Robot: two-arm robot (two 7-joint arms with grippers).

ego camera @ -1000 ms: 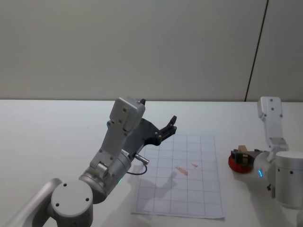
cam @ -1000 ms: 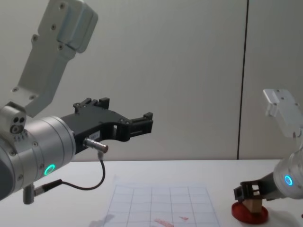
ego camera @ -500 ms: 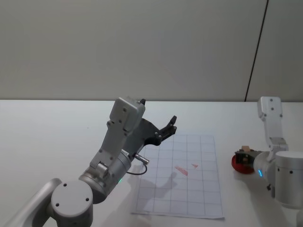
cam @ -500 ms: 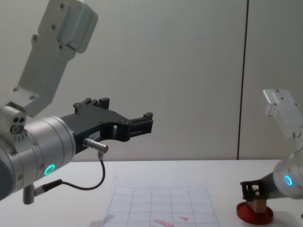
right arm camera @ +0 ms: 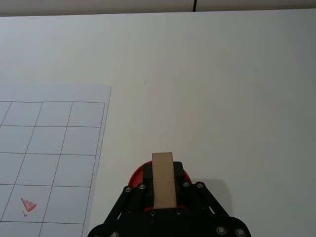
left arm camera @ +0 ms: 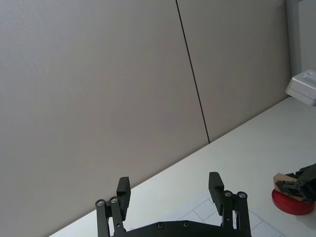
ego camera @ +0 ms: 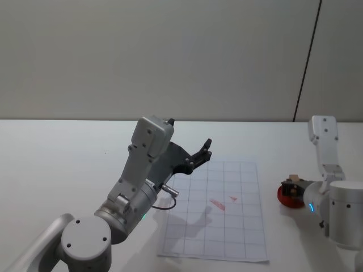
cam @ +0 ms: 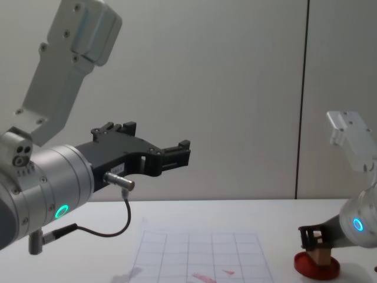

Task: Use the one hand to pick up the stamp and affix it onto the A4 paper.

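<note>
Right gripper [right arm camera: 163, 171] of mine is clamped on the stamp [right arm camera: 163, 187], one black finger on each side of the little wooden block. It's hanging low over the right side of the tabletop [ego camera: 57, 153], wrist ring glowing blue-green. The stamp is standing upright, and from the chest view its bottom end looks like it's down in the red dish [cam: 318, 270], though I honestly can't tell if it's really touching.

Dish sits just off the right edge of the A4 paper [ego camera: 227, 232], with a strip of bare tabletop between them. The paper lies flat around the middle of the tabletop, toward the near edge, grid side up. It's got two small red marks [ego camera: 218, 204] on it, near the middle of the sheet.

My left gripper [left arm camera: 169, 188] is parked up in the air over the paper's far left corner, fingers spread wide, holding nothing. That's the arm with the cable [cam: 112, 227] and the silver plug [cam: 119, 181].
</note>
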